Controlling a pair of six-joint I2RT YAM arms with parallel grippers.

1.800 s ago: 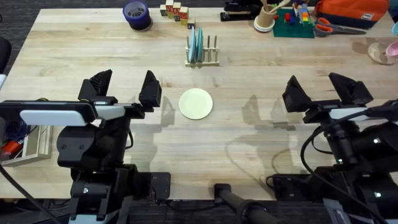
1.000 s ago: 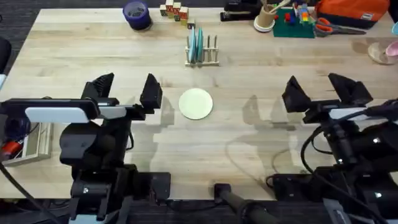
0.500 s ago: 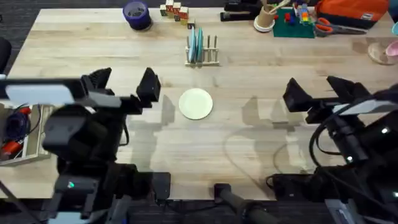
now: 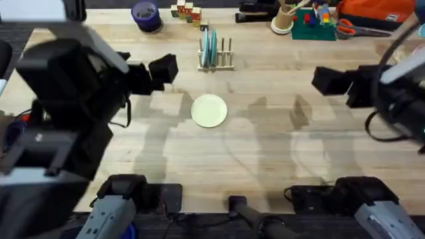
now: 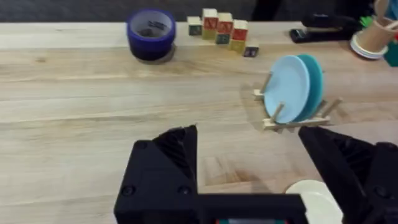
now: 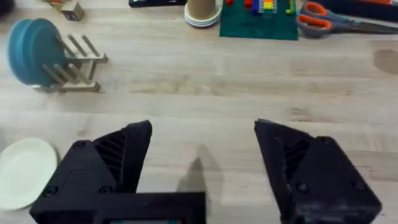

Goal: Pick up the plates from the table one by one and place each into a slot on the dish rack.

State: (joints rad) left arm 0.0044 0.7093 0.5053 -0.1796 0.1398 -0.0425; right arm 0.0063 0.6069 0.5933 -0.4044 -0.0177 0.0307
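Gaping empty, both claws (image 5: 249,180) (image 6: 205,174); cream plate (image 5: 314,198) partly hidden behind left claw.

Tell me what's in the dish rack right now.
The dish rack holds blue-teal plates standing upright at one end, two as far as the left wrist view shows; the front one covers most of the one behind. The remaining slots look open. The cream plate lies flat on the table.

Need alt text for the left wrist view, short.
Two light blue-teal round plates stand upright in a small wooden peg dish rack on the light wooden plank table. The left gripper is open, its black fingers in the foreground, beside a pale cream round plate lying flat. A blue cylindrical container and lettered wooden blocks sit behind.
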